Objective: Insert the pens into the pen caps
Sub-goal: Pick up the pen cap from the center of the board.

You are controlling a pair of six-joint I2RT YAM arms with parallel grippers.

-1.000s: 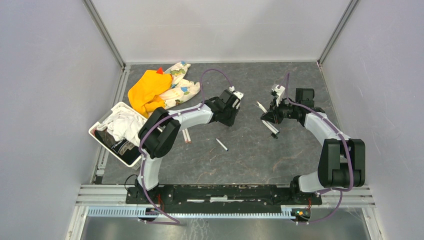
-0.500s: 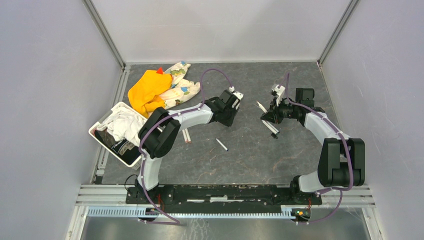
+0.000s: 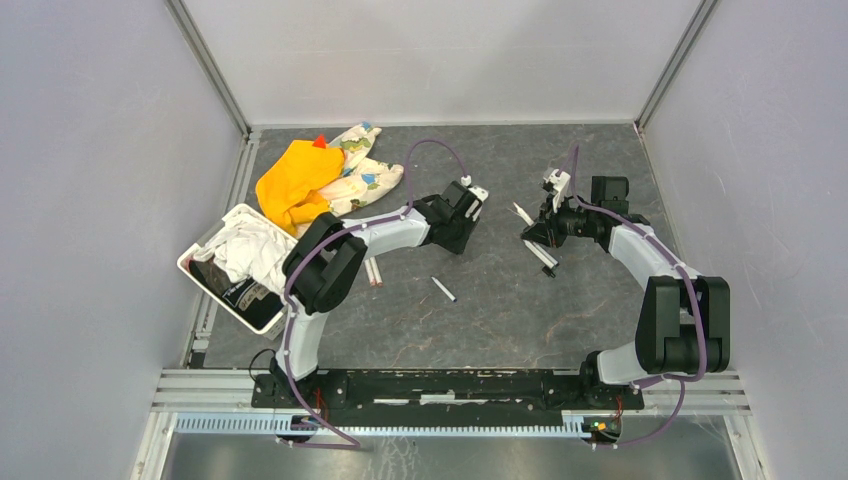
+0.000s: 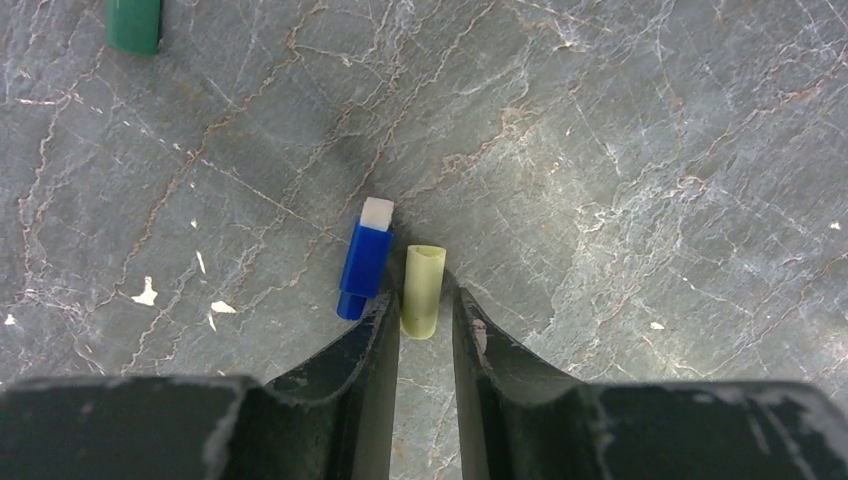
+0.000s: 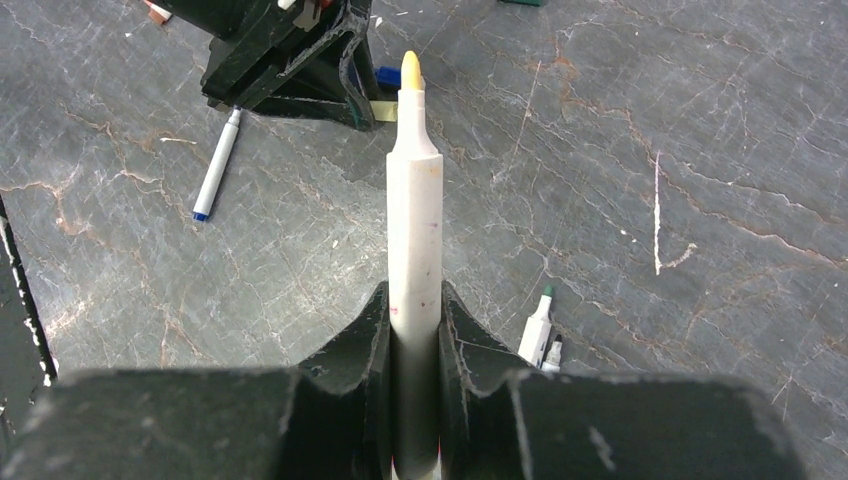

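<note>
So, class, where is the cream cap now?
Left wrist view: the cream cap's near end lies between the left hand's fingertips, with the blue cap beside it on the left.

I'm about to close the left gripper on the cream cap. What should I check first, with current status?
1. The right gripper shut on the pen: ok.
2. Tip of pen bare, pointing forward: ok.
3. Near end of cream cap between fingers of left gripper: ok.
4. The blue cap clear of those fingers: cannot tell, lies close beside one.
5. The green cap out of the way: ok.
</note>
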